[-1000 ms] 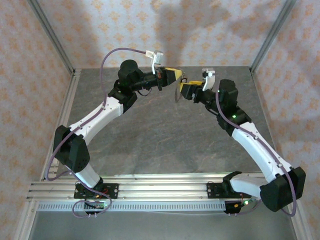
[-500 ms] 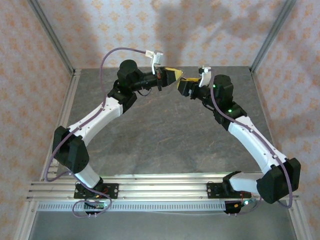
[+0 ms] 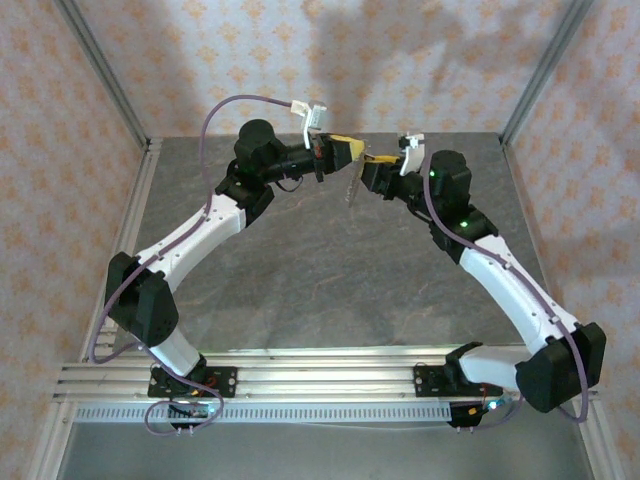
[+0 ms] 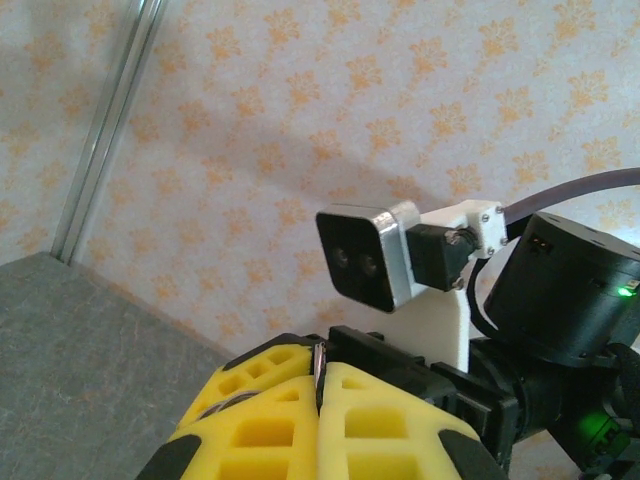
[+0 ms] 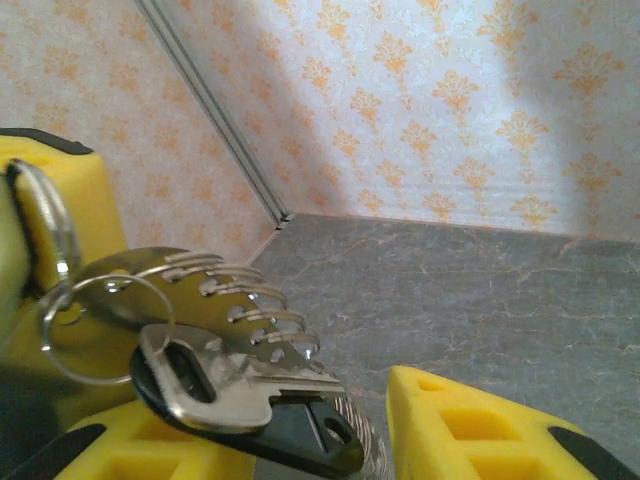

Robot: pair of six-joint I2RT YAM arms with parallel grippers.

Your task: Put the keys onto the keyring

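Top external view: both arms reach up over the far end of the table (image 3: 300, 285), elbows bent, wrists turned nose to nose. The left gripper (image 3: 348, 153) is clamped flat on the keyring (image 4: 318, 362), a metal sliver between its yellow fingers. The keys (image 5: 235, 335) hang fanned below it, lying against one finger of the right gripper (image 3: 368, 176), whose jaws stand apart.
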